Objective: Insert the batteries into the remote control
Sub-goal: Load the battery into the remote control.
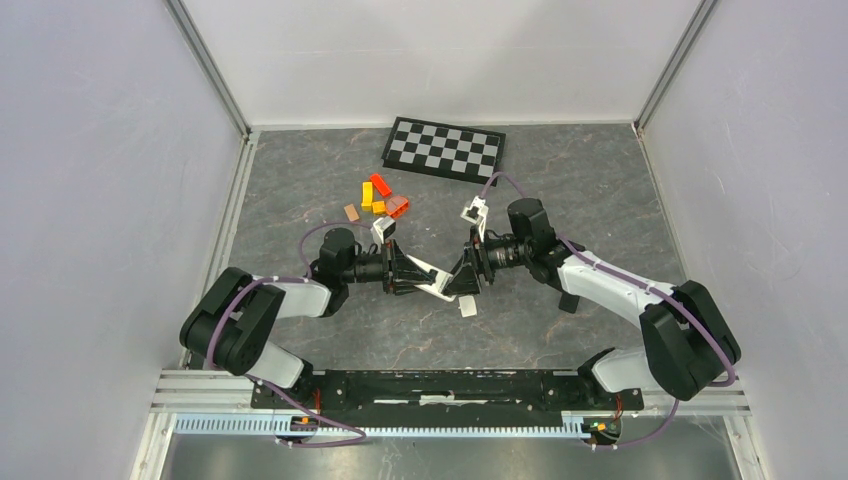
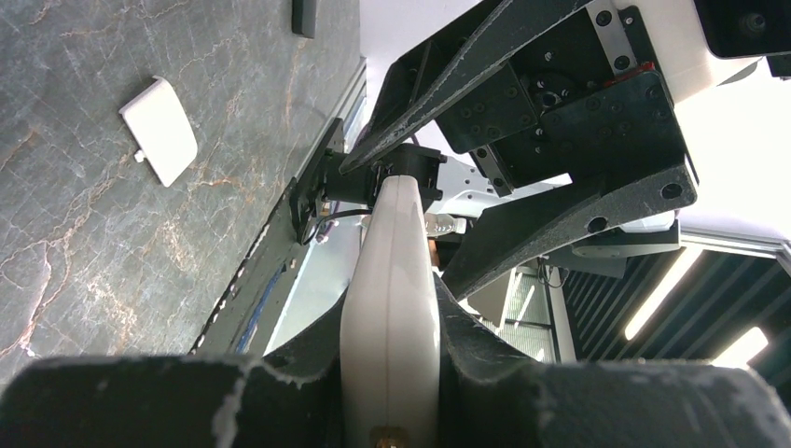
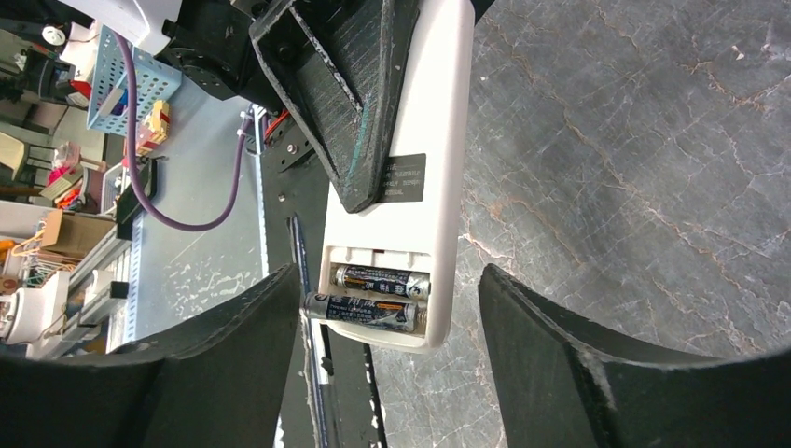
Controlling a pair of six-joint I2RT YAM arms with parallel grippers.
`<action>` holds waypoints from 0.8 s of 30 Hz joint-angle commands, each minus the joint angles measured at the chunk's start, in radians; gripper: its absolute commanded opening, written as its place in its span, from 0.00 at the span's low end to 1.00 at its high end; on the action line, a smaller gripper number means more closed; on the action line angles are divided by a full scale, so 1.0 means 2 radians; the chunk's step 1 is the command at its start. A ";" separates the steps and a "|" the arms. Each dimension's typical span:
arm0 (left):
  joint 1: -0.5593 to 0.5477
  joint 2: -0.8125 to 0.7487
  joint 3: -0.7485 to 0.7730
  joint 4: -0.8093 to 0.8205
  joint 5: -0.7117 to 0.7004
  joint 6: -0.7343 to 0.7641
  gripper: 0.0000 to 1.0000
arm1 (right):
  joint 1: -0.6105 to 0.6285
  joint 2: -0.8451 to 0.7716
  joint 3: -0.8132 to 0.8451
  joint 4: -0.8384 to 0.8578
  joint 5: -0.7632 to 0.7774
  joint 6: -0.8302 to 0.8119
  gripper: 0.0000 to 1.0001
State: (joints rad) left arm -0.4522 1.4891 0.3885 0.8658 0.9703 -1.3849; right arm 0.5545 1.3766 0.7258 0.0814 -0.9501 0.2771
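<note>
Clamping the remote [image 3: 438, 140] in our left gripper [image 1: 410, 275], we hold its open bay [image 3: 373, 254] facing the right gripper [image 1: 465, 275], whose fingers stand apart, so it can press in the battery still sticking out at one end.

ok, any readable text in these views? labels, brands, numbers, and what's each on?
Nothing legible in any view.
Remote, dark label: several lines of white print, too small to read.
Upper battery: pale print on a dark wrap, blurred.
Lower battery: print and a round mark, blurred.
Checkerboard: squares only, no text.
</note>
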 commanded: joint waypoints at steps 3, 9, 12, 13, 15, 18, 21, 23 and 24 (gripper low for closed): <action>-0.001 -0.017 0.017 0.010 0.002 0.019 0.02 | 0.000 -0.004 -0.002 0.003 -0.007 -0.023 0.80; -0.001 -0.018 0.017 0.010 0.002 0.018 0.02 | -0.001 -0.001 0.000 0.002 -0.002 -0.025 0.78; -0.001 -0.020 0.017 0.010 0.003 0.018 0.02 | -0.001 0.004 0.001 0.002 -0.002 -0.024 0.72; -0.001 -0.020 0.017 0.010 0.003 0.018 0.02 | -0.001 0.005 0.001 0.003 -0.002 -0.023 0.70; -0.001 -0.022 0.017 0.010 0.004 0.018 0.02 | -0.001 0.007 0.000 0.006 -0.003 -0.021 0.67; -0.001 -0.024 0.017 0.010 0.006 0.017 0.02 | -0.002 0.009 0.000 0.009 -0.006 -0.020 0.63; -0.001 -0.028 0.017 0.012 0.009 0.012 0.02 | -0.002 0.012 -0.001 0.010 -0.007 -0.020 0.61; -0.002 -0.031 0.017 0.016 0.014 0.006 0.02 | -0.003 0.015 -0.001 0.009 -0.009 -0.020 0.60; -0.001 -0.034 0.017 0.019 0.016 0.003 0.02 | -0.004 0.017 -0.001 0.008 -0.009 -0.021 0.60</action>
State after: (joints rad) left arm -0.4519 1.4738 0.3939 0.8494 0.9531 -1.3785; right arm 0.5541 1.3907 0.7223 0.0753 -0.9684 0.2497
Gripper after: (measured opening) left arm 0.286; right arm 0.604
